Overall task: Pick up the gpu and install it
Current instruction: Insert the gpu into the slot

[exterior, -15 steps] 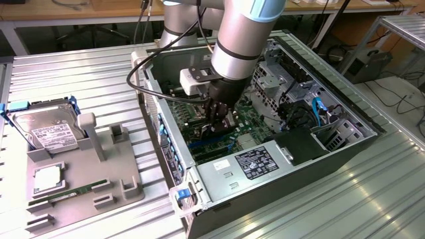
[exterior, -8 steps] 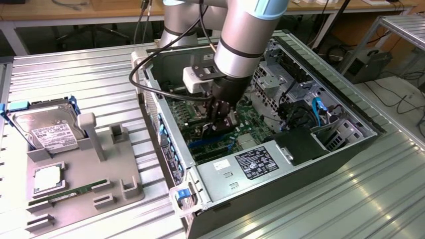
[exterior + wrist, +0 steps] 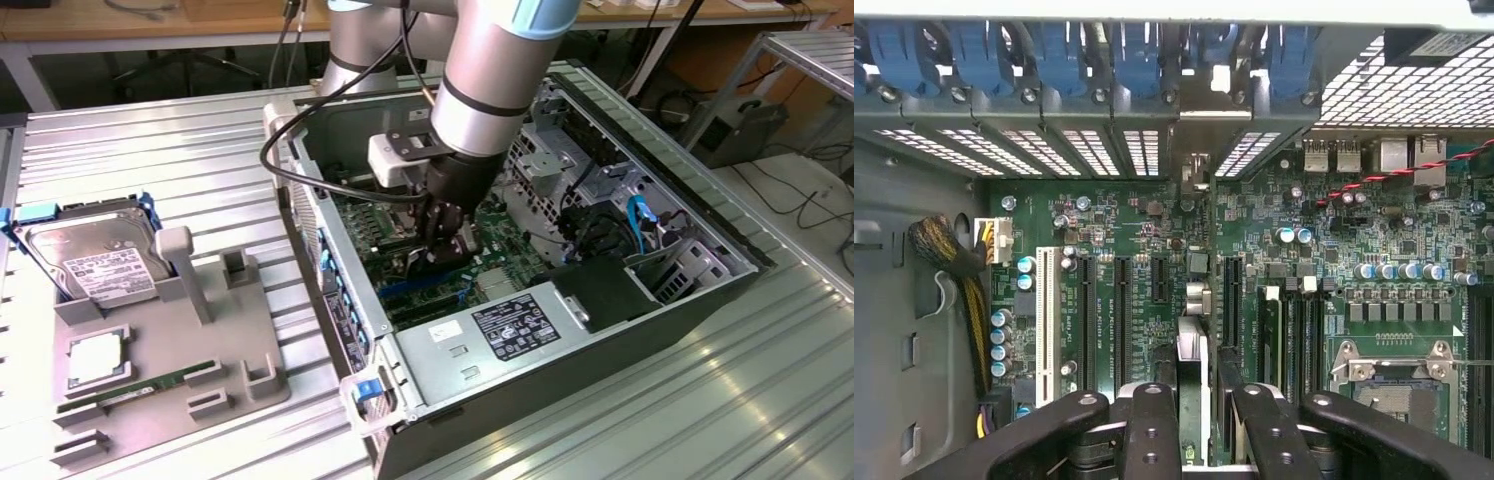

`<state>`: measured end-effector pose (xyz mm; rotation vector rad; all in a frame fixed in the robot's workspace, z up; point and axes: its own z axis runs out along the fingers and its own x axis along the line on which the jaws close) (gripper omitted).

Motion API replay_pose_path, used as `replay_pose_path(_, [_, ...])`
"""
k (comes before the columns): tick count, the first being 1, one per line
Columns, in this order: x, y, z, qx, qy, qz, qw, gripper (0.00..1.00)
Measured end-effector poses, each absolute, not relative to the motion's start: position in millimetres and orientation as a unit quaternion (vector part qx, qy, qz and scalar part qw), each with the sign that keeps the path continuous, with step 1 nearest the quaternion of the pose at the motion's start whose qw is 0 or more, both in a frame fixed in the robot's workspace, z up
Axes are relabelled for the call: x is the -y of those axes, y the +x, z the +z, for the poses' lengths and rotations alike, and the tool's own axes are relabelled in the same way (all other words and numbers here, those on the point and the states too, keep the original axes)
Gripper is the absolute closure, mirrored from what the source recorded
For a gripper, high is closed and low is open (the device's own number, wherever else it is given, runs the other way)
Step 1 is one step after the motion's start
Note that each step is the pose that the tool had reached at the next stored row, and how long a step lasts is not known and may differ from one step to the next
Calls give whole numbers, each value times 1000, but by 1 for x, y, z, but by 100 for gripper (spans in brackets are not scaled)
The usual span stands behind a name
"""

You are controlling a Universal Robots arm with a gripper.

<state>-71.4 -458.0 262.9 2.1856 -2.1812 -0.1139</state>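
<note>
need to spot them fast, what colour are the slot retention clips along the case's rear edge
Blue clips, clearest in the wrist view, lined up above the motherboard.

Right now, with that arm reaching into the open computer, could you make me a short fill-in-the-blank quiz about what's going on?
1. The gripper is down inside the open computer ____.
2. It grips the card edge-on above the ____ circuit board.
3. On the grey tray outside, the hard drive carries a ____ label.

Missing words: case; green; white
</note>
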Motion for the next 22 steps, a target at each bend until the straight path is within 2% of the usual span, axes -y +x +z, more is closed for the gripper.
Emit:
replay_pose_path(17, [458, -71, 253, 712, 699, -53, 42, 74])
replay_pose_path(22, [458, -71, 252, 712, 699, -54, 42, 74])
